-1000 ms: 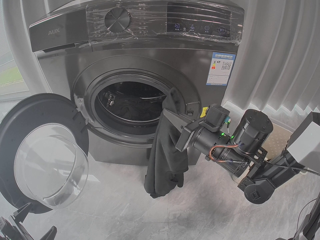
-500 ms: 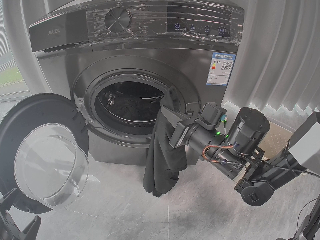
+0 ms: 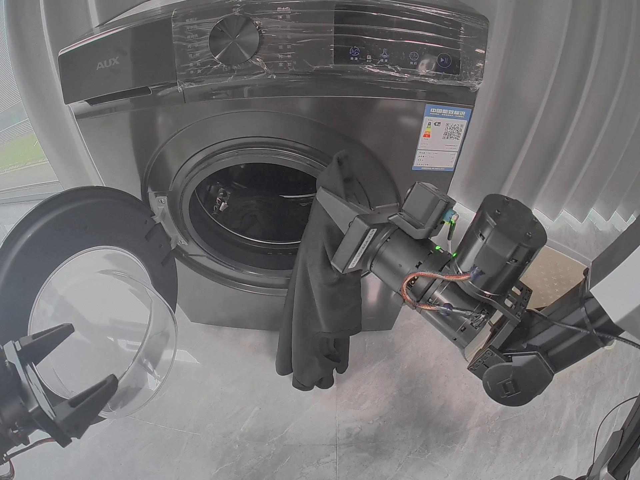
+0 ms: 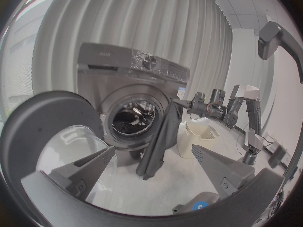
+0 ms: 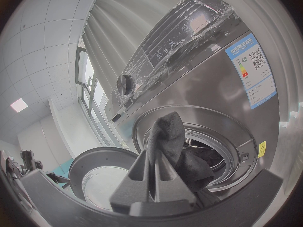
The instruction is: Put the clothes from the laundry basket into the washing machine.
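Shifted left and upward since a second ago, the garment (image 3: 320, 288) now hangs across the right rim of the washer (image 3: 267, 121) mouth.

It is soft, matte black cloth, bunched into a rounded knob above the right gripper (image 3: 331, 201), whose dark wedge-shaped fingers (image 5: 139, 177) are clenched on it. The rest drapes in long, limp folds toward the pale marbled floor (image 3: 400, 408). More dark cloth lies in the steel drum (image 3: 260, 215). The washer is smooth grey metal, its panel wrapped in crinkled film. The left gripper (image 3: 87, 358) has risen before the open round door (image 3: 87, 235) with its clear domed glass, fingers spread and grasping nothing. A cream perforated basket (image 4: 202, 136) stands on the floor right of the washer.
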Robot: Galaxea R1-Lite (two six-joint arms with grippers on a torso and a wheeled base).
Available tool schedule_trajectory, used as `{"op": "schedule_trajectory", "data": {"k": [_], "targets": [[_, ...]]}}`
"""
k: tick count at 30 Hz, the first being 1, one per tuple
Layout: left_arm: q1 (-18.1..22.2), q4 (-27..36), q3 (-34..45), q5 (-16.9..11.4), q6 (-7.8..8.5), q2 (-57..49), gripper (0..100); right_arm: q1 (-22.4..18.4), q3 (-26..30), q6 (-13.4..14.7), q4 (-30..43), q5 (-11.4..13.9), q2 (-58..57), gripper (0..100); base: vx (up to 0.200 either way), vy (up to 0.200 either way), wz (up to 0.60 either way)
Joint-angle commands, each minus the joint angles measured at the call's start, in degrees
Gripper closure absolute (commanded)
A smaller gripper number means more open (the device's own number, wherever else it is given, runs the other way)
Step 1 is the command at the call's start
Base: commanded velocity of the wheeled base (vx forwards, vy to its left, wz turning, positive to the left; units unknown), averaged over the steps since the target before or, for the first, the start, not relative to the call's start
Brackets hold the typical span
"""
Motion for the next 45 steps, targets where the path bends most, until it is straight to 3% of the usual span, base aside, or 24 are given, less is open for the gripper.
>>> {"op": "schedule_trajectory", "data": {"k": [1, 7, 13, 17, 21, 24, 40, 45], "targets": [[-7.49, -2.89, -0.93, -0.25, 0.36, 13.16, 0, -0.14, -0.77, 0.98, 0.19, -0.15, -0.37, 100, 0.000, 0.000, 0.00], [-9.69, -5.61, -3.30, 1.15, 0.18, 20.63, 0, 0.04, -0.94, 1.07, 0.10, -0.15, -0.20, 100, 0.000, 0.000, 0.00], [-10.74, -16.60, -4.09, 1.59, 0.09, 32.59, 0, -0.23, -1.38, 1.33, -0.25, -0.15, -0.02, 100, 0.000, 0.000, 0.00], [-14.87, -23.28, -3.04, 2.91, -0.78, 39.36, 0, -0.14, -1.56, 1.42, -0.34, -0.15, -0.02, 100, 0.000, 0.000, 0.00], [-18.21, -26.53, -3.04, 3.88, -3.16, 45.33, 0, 0.04, -1.73, 1.42, -0.34, -0.15, -0.02, 100, 0.000, 0.000, 0.00], [-20.15, -30.66, -2.95, 4.76, -3.60, 50.08, 0, -0.14, -1.73, 1.77, -0.34, -0.15, -0.11, 100, 0.000, 0.000, 0.00], [-20.15, -52.81, -1.98, 6.08, -3.33, 70.56, 0, 0.39, -2.26, 2.65, -0.34, -0.24, 0.16, 100, 0.000, 0.000, 0.00], [-20.67, -62.12, -2.42, 9.42, -3.25, 78.12, 0, 0.39, -2.79, 2.65, -0.43, -0.24, 0.33, 100, 0.000, 0.000, 0.00]]}}
